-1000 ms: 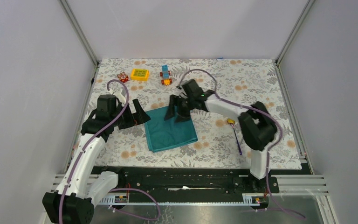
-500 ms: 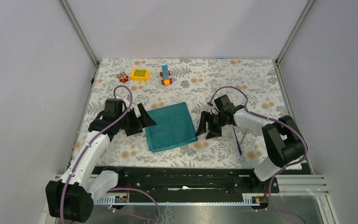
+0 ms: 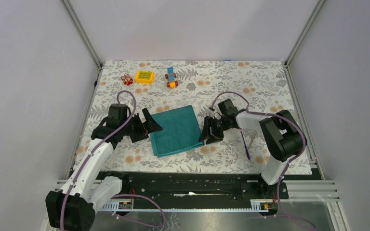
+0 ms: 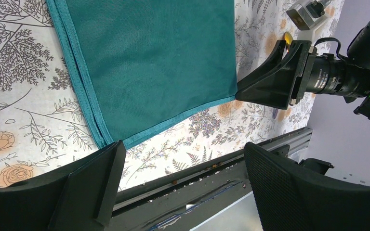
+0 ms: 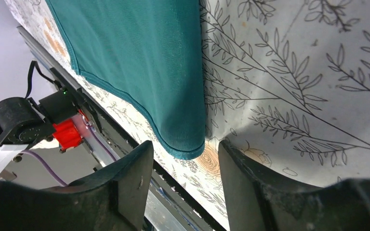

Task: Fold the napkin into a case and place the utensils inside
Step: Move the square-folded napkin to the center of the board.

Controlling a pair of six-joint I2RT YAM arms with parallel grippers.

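Flanking napkin (image 3: pixel 176 130): left hand (image 3: pixel 150 130), right hand (image 3: pixel 210 135); toy blocks (image 3: pixel 144 77) beyond.

top external: fixed high above the near edge, looking down on the whole table (image 3: pixel 250 82). wrist cameras: close and low, facing inward across the napkin (image 3: pixel 176 130), which all views share.

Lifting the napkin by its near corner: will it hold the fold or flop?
Likely flops: the napkin is thin cloth lying flat. Its stacked hemmed edges look unfastened, so layers may slip apart. Probably light, sliding when pushed.
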